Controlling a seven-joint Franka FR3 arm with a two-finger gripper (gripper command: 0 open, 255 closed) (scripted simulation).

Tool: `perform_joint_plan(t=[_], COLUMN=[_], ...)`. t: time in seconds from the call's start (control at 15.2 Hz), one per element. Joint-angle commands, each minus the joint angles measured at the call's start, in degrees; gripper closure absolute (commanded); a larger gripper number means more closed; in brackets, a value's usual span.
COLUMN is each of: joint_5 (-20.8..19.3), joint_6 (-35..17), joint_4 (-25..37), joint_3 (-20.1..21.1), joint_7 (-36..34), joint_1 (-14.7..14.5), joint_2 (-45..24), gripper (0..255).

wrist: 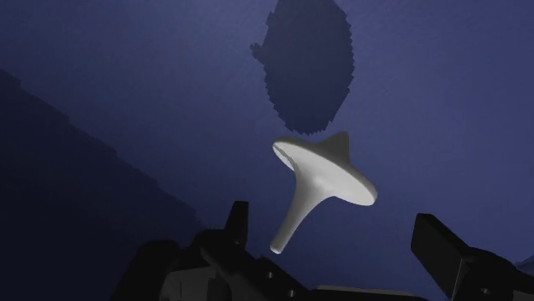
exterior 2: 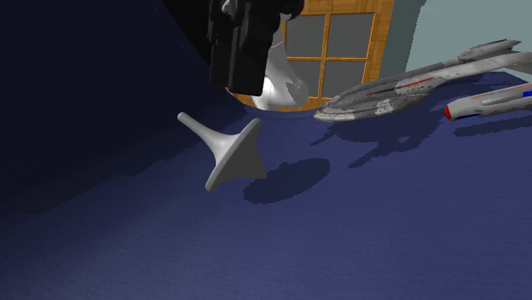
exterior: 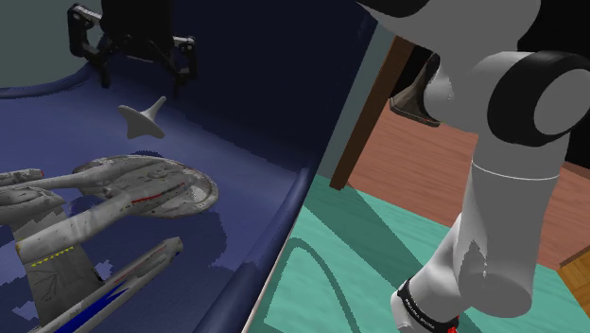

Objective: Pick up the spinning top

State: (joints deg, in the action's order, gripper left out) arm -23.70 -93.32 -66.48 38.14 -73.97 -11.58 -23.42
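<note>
A dark blue surface carries two grey ships on the shoulder view's left: a saucer-hulled ship at 9 o'clock and a blue-striped ship at 7 o'clock. At about 1 o'clock from the saucer, apart from it, is the top, pale grey and tipped, in the air above the blue surface. The black gripper hangs just above it at 12 o'clock, jaws spread wide and touching nothing. Farther right, the white arm rises over a teal rug. In the second exterior view the top is in the air, stem pointing to 10 o'clock, its shadow at 4 o'clock; the gripper is at 12 o'clock above it, and both ships sit well apart toward 2 o'clock. In the wrist view the top lies beyond the gripper, its stem slanting back toward the gap, clear of both fingers.
</note>
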Motion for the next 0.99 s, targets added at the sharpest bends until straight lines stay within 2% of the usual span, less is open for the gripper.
perform_joint_plan(t=[0.0,0.46,0.59,0.66,0.92], joint_5=[-2.9,-1.6,-1.6,-1.6,-1.5], joint_6=[2.2,-5.1,-5.1,-5.1,-5.2], joint_4=[6.0,-3.9,-3.9,-4.0,-4.0], joint_3=[-0.9,-0.6,-0.6,-0.6,-0.6], joint_7=[-1.5,-2.8,-2.8,-2.8,-2.8], joint_1=[-3.3,-0.3,-0.2,-0.2,-0.2], joint_2=[-4.0,-1.5,-1.5,-1.5,-1.4], gripper=[0,0,0,255,255])
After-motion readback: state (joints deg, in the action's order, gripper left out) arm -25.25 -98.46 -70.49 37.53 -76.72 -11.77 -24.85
